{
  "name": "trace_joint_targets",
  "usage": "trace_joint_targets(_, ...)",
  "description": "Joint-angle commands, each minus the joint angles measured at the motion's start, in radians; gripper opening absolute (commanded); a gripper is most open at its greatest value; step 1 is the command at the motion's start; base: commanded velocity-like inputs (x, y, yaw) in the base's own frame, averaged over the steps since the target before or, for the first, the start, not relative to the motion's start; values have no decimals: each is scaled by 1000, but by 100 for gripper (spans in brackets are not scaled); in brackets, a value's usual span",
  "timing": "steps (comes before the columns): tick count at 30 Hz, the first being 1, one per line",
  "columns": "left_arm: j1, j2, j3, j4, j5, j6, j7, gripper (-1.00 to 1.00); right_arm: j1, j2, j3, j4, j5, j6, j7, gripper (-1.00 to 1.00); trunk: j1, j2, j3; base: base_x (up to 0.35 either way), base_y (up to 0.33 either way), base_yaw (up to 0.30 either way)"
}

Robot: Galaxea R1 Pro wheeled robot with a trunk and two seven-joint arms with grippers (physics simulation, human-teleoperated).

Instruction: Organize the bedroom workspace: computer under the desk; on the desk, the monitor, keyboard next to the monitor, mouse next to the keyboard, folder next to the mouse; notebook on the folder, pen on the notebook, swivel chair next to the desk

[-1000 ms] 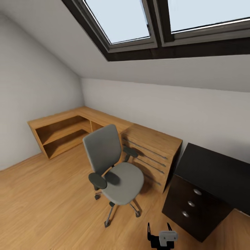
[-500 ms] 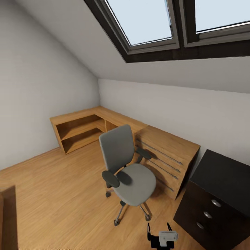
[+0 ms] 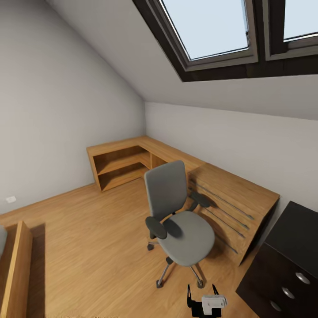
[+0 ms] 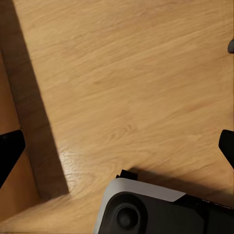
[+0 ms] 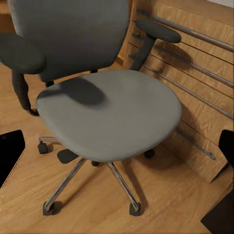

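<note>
Swivel chair (image 3: 179, 221) against wood cabinet (image 3: 229, 203)

I'm getting even daylight from the skylight (image 3: 212, 31); panes are pale, not blown out. Soft shadow under the swivel chair (image 3: 179, 221), and an armrest shadow across its seat in the right wrist view. Hard dark shadow band on the wood floor (image 4: 146, 73) in the left wrist view. Head view shows wide-angle stretch at the corners. Slightly soft render, no glare.
</note>
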Motion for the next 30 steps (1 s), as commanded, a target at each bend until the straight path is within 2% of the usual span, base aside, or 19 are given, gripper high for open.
trace_joint_targets(1,-1,0,-3,1,5,-3,3,100,-1,0,9,0,-5,-2,-6,100,1,-2,-1,0,0,263)
trace_joint_targets(13,-1,0,-3,1,5,-2,3,100,0,0,9,0,-6,-2,-6,100,1,-2,9,0,0,251)
trace_joint_targets(22,-1,0,-2,1,5,-3,3,100,0,-1,6,-2,-13,2,-6,100,1,-2,11,0,0,25)
trace_joint_targets(30,-1,1,0,1,7,-3,5,100,0,-1,7,-1,-14,6,-3,100,1,-2,11,0,0,274)
